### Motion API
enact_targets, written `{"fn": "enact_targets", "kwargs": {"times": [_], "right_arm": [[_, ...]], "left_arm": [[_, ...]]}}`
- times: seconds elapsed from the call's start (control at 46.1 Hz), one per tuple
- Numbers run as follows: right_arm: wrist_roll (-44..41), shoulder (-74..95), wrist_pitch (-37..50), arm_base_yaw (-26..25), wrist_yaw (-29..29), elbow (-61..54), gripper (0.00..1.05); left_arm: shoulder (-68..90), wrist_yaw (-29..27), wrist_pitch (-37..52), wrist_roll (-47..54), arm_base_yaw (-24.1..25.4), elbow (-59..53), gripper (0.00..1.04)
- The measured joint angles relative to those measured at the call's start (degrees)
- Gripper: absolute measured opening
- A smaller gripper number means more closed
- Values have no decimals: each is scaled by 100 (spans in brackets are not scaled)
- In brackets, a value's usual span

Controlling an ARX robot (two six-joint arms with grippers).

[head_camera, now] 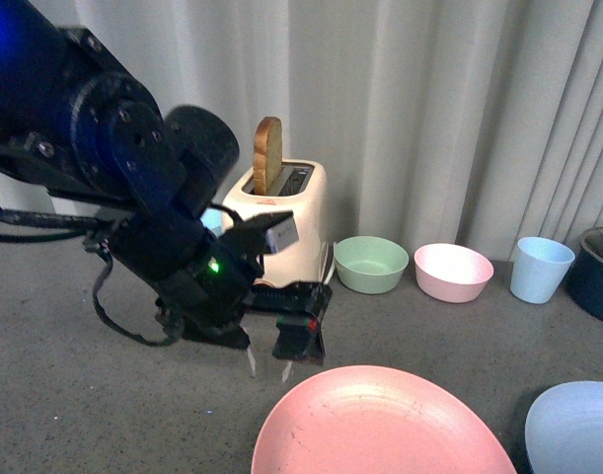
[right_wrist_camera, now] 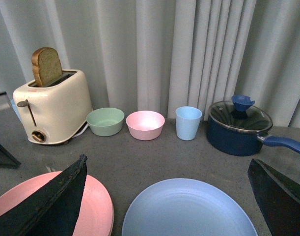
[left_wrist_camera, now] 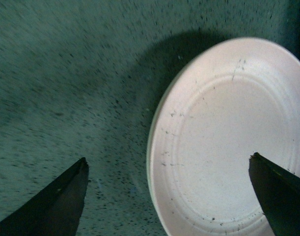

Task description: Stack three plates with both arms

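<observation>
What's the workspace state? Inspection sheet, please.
Surface: grey speckled tabletop.
Job's things: round matte pink plate and round light blue plate lie apart, unstacked; third not seen.
Clutter: cream toaster holding bread slice, small green bowl, small pink bowl, light blue cup, dark blue lidded pot.
Grippers: left gripper open over pink plate's rim; right gripper open, empty, by blue plate.
Cables: black cables loop beneath left arm.
Surroundings: pale pleated curtain behind.

All views share the pink plate [head_camera: 380,425]; left wrist looks down, seemingly close.
</observation>
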Motion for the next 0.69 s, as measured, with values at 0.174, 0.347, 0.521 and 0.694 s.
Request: {"fn": "enact_targets", "kwargs": {"times": [0.174,0.347,0.521,0.694], "right_arm": [[0,0,0,0,0,0,97],[0,0,0,0,0,0,97],[0,0,0,0,-17,0,97],[0,0,0,0,-11,0,97]], "left_arm": [[-992,44,588,212,234,-535,98],[-2291,122,1023,638,396,-1578,98],[-3919,-2496,4710,37,544,-3921,75],[-5635,-2730,6284,-376,1233,-5860,39]]}}
